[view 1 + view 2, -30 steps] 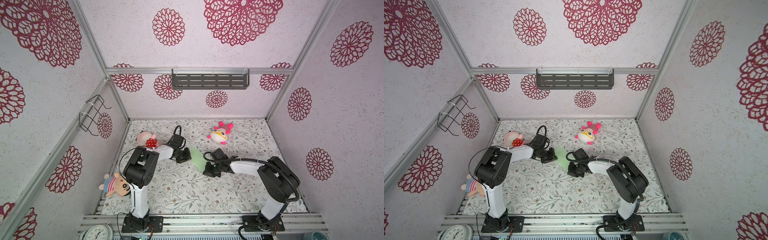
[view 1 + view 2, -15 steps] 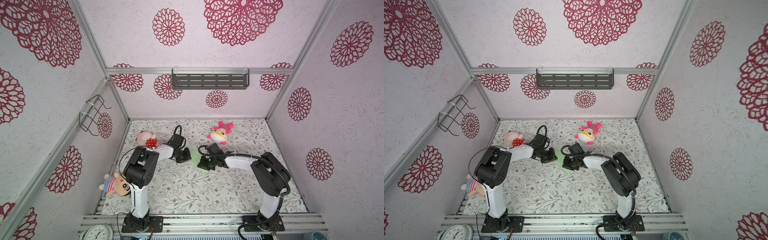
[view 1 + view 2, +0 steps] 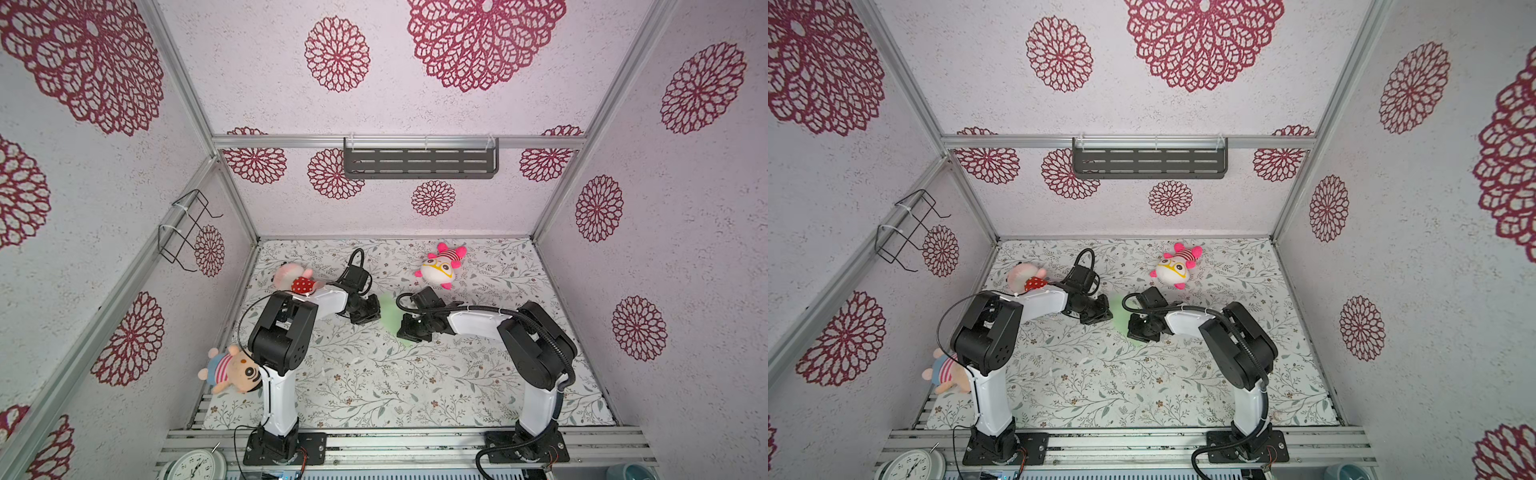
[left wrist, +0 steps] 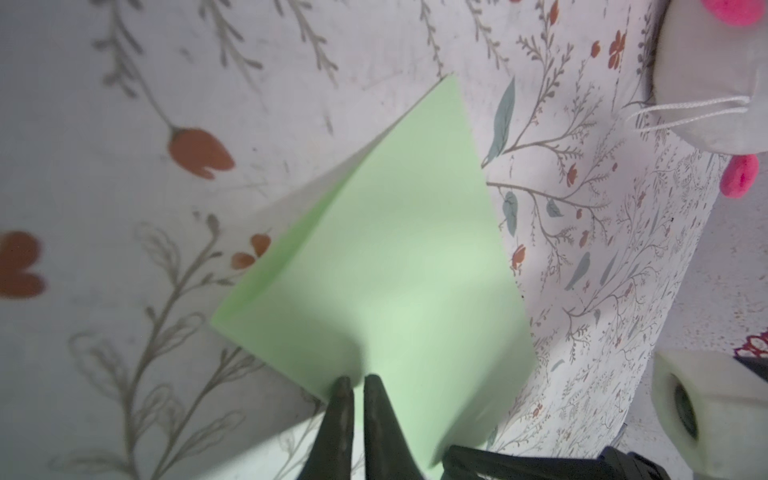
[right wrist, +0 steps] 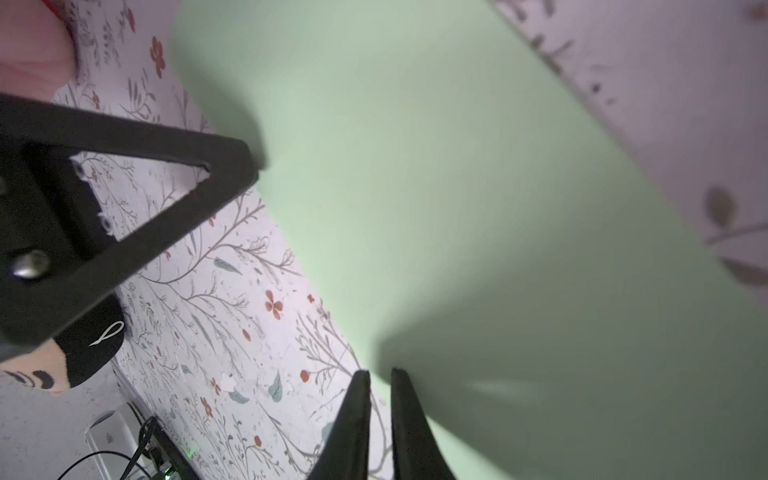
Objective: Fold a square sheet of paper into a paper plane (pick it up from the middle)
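Patterned walls [image 3: 249, 83] and floor [image 3: 374, 386].
Crimson medallions [image 3: 337, 54] on pale walls; grey shelf [image 3: 419, 163] upper centre; leafy floral floor below.

Pale mint-green folded paper sheet [image 5: 457, 208]: blurred, cropped by right wrist frame edges. White round clock [image 3: 195, 467], lower left: cropped.

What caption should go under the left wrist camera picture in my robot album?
Left gripper pinches the edge of a folded pale mint-green paper sheet over a floral tablecloth.
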Available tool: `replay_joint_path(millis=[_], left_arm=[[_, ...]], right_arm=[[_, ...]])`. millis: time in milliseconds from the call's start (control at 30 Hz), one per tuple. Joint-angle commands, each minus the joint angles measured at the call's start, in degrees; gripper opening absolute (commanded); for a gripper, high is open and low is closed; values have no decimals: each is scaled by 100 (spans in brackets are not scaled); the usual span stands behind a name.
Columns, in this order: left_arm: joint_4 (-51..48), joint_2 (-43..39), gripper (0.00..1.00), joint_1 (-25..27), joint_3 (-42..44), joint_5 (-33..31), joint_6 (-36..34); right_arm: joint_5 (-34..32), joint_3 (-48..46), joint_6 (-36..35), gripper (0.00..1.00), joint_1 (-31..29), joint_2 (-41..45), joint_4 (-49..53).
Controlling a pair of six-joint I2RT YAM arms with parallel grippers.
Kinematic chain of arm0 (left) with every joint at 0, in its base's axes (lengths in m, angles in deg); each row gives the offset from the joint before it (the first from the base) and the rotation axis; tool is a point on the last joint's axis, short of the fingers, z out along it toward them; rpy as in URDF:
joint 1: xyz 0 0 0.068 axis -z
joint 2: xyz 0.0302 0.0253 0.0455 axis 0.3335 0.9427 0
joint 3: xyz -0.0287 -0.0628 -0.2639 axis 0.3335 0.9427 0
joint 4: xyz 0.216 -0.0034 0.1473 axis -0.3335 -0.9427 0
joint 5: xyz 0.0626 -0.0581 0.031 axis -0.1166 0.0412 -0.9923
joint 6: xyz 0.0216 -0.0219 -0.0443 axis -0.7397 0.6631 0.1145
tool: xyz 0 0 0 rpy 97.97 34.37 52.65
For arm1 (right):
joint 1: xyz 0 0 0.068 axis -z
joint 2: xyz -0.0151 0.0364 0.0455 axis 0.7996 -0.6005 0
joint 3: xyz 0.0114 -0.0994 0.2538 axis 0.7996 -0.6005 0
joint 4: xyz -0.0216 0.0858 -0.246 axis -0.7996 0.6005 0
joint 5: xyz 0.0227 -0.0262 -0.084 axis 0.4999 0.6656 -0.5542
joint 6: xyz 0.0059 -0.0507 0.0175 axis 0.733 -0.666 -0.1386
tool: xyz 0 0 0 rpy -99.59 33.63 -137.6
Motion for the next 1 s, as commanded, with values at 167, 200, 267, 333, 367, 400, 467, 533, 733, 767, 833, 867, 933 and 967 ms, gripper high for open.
replay_joint_path(millis=[167,200,267,333,367,400,467,533,733,767,833,867,933,967], left_arm=[[-399,417,10,-331,-342,-323,-358],[-458,447,10,-372,-395,-350,-398],[-573,482,10,-437,-468,-428,-489],[-654,467,10,-504,-500,-460,-567],[-698,445,10,-525,-509,-475,-611],[-728,431,10,-550,-513,-482,-652],[-779,407,10,-565,-525,-432,-751],[-823,409,10,-563,-577,-356,-836],[-1218,301,10,-421,-1031,-578,-1001],[-1408,308,10,-403,-1176,-842,-1038],[-1662,326,10,-413,-1364,-1298,-1065],[-1747,336,10,-419,-1427,-1497,-1070],[-1798,329,12,-454,-1499,-1627,-1047],[-1802,306,12,-478,-1527,-1622,-987]], right_arm=[[-146,-32,-162,16,20,-173,593],[-149,-32,-162,16,20,-177,600],[-158,-40,-163,16,20,-168,604],[-170,-37,-162,16,20,-160,624],[-175,-21,-162,16,20,-159,626],[-168,-15,-163,16,20,-158,626],[-160,3,-150,16,20,-161,613],[-163,19,-153,16,19,-176,609],[-145,95,-166,16,11,-257,670],[-140,108,-179,16,11,-273,681],[-138,102,-179,16,11,-259,667],[-136,104,-172,16,11,-230,640],[-111,124,-145,16,18,-174,563],[-46,139,-127,16,20,-132,473]])
